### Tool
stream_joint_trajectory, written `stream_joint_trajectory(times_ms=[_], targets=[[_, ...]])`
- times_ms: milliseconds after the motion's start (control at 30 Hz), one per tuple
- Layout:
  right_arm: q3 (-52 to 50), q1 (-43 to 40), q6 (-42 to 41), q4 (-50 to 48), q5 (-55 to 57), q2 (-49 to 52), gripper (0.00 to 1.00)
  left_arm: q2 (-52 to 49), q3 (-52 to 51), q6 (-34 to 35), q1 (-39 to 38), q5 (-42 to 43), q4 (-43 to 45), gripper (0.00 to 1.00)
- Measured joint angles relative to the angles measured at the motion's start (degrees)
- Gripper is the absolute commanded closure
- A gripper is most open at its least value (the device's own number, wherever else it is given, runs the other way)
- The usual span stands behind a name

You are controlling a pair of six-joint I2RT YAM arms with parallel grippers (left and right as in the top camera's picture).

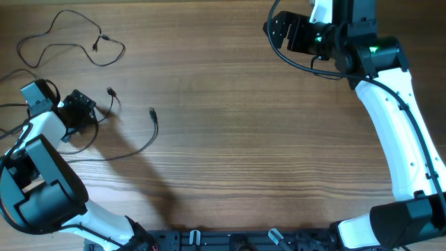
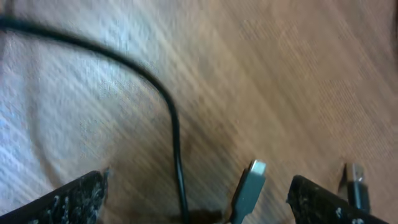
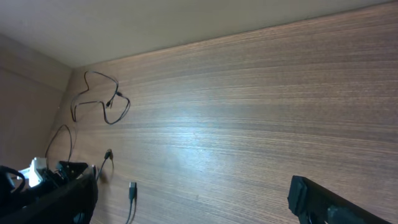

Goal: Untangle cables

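Observation:
Thin black cables lie on the wooden table at the left. One loose loop of cable (image 1: pixel 70 38) lies apart at the far left corner, also seen in the right wrist view as the cable loop (image 3: pixel 102 99). A second cable (image 1: pixel 143 143) curves from a plug (image 1: pixel 152 113) back toward my left gripper (image 1: pixel 80 111). That gripper (image 2: pixel 198 183) is open wide just above the table. A black wire (image 2: pixel 176 149) and a grey plug (image 2: pixel 252 180) lie loose between its fingers (image 2: pixel 81 196). My right gripper (image 1: pixel 279 31) hovers open and empty at the far right.
A further silvery plug (image 2: pixel 356 177) lies just beyond the left gripper's right finger. A small plug (image 1: pixel 110 91) sits just right of the left gripper. The right arm's own thick cord (image 1: pixel 300 64) loops over it. Bare wood table (image 1: pixel 244 139) spans the middle.

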State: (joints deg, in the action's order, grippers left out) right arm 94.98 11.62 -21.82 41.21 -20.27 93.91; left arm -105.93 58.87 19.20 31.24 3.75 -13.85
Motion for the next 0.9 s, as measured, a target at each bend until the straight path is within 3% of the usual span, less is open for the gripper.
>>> stream_joint_trajectory(times_ms=[200,267,300,533,600,833,900], targets=[[0.00,0.00,0.00,0.28,0.00,0.00,0.00,0.26,1.27,0.24,-0.02,2.84,3.43,0.12],[0.00,0.00,0.00,0.39,0.00,0.00,0.00,1.88,3.34,0.39,-0.02,3.85,1.53,0.10],[0.00,0.00,0.00,0.39,0.00,0.00,0.00,3.52,4.46,0.42,-0.02,4.17,0.39,0.04],[0.00,0.00,0.00,0.42,0.00,0.00,0.00,18.58,9.35,0.61,-0.02,5.16,-19.91,0.00],[0.00,0.00,0.00,0.35,0.00,0.00,0.00,17.49,8.52,0.63,-0.02,5.14,-23.69,0.00],[0.00,0.00,0.00,0.39,0.00,0.00,0.00,8.98,4.24,4.28,-0.02,2.36,-24.50,0.01],[0.00,0.00,0.00,0.37,0.00,0.00,0.00,7.85,4.22,4.68,-0.02,1.53,-22.69,0.06]])
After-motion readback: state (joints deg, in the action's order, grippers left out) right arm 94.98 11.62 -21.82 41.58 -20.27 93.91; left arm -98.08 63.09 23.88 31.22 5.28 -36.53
